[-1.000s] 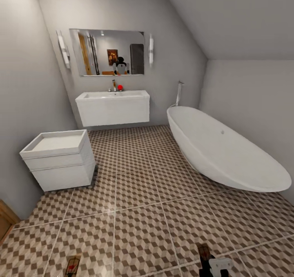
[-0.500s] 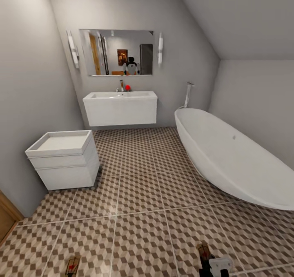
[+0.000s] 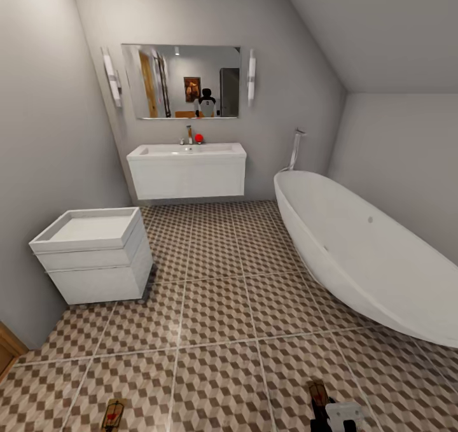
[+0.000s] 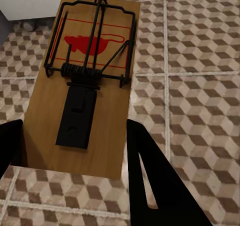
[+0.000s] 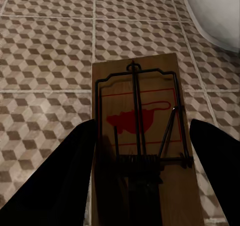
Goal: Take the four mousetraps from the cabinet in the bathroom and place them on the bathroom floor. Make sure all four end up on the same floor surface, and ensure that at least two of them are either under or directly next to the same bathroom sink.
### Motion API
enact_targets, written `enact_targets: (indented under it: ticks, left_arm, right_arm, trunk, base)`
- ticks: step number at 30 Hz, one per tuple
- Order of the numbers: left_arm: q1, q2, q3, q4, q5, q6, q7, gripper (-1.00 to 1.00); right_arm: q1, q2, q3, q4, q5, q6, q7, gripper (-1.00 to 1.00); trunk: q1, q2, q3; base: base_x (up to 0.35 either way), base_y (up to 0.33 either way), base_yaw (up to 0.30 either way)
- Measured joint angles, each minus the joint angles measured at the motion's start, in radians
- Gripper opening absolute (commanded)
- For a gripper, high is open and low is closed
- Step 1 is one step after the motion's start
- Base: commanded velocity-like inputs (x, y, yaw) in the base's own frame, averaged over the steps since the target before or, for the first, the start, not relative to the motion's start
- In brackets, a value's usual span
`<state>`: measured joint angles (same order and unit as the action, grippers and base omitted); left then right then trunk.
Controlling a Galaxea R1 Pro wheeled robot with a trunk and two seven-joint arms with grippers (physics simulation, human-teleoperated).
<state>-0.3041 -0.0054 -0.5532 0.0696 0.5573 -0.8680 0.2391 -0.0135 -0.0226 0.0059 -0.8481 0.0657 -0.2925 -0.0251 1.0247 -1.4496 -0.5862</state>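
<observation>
1. One mousetrap [image 4: 82, 86] lies flat between the left gripper [image 4: 75, 151]'s dark fingers [image 4: 150, 181], clamped at its sides above the bathroom floor [image 3: 216, 305].
2. A second mousetrap [image 5: 142, 136] sits likewise clamped between the right gripper [image 5: 142, 151]'s fingers [image 5: 70, 176].
3. The bathroom sink [image 3: 186, 150] stands well ahead, the bathtub [image 3: 356, 247] alongside.

Open bathroom floor [image 3: 216, 305] between bathtub [image 3: 369, 254] and low unit [image 3: 95, 257].
</observation>
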Motion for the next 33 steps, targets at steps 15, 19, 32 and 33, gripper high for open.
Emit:
enact_targets:
  ticks: [15,19,32,33]
  left_arm:
    - [0.000,0.000,0.000,0.000,0.000,0.000,0.000,-1.00]
    - [0.000,0.000,0.000,0.000,0.000,0.000,0.000,-1.00]
    - [0.000,0.000,0.000,0.000,0.000,0.000,0.000,-1.00]
    - [0.000,0.000,0.001,0.000,0.000,0.000,0.000,-1.00]
  right_arm:
    - [0.000,0.000,0.001,0.000,0.000,0.000,0.000,-1.00]
    - [0.000,0.000,0.001,0.001,0.000,0.000,0.000,-1.00]
    - [0.000,0.000,0.001,0.001,0.001,0.000,0.000,-1.00]
    - [0.000,0.000,0.001,0.001,0.001,0.000,0.000,-1.00]
  trunk:
    - [0.000,0.000,0.000]
    - [0.000,0.000,0.000]
    - [0.000,0.000,0.000]
    - [0.000,0.000,0.000]
  base:
    - [0.206,0.000,0.076]
    - [0.207,0.000,0.001]
    - [0.207,-0.054,0.086]
    - [0.207,-0.147,0.169]
